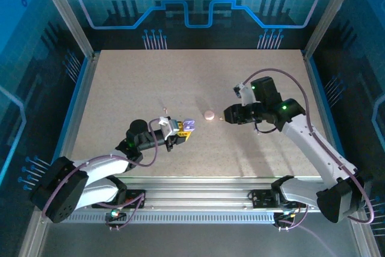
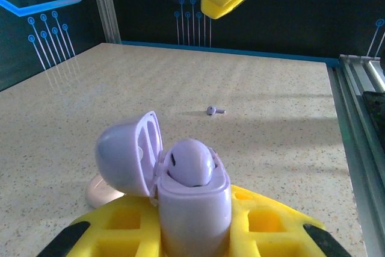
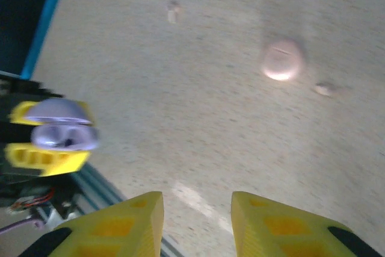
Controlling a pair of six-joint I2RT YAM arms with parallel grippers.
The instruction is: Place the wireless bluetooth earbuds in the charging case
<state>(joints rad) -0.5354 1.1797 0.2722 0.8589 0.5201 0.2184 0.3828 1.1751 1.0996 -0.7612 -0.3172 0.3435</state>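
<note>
left end effector (image 1: 180,129) clamped on open lavender charging case (image 2: 194,203), lid tilted back, seated earbud (image 2: 189,162) apparently in its well | right end effector (image 3: 197,218) fingers apart, empty, near pink disc (image 3: 281,59) | loose earbud (image 2: 215,111) lies on table (image 2: 283,154): light, smooth, slip-prone, best pinched across stem | right wrist view blurred, speck beside disc unclear

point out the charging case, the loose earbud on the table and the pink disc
charging case (image 2: 192,209), left wrist view, on the front wall of its lavender body, below the open lid
earbud (image 2: 212,111), left wrist view, on its rounded head
pink disc (image 3: 281,59), right wrist view, on the middle of its top face
</note>
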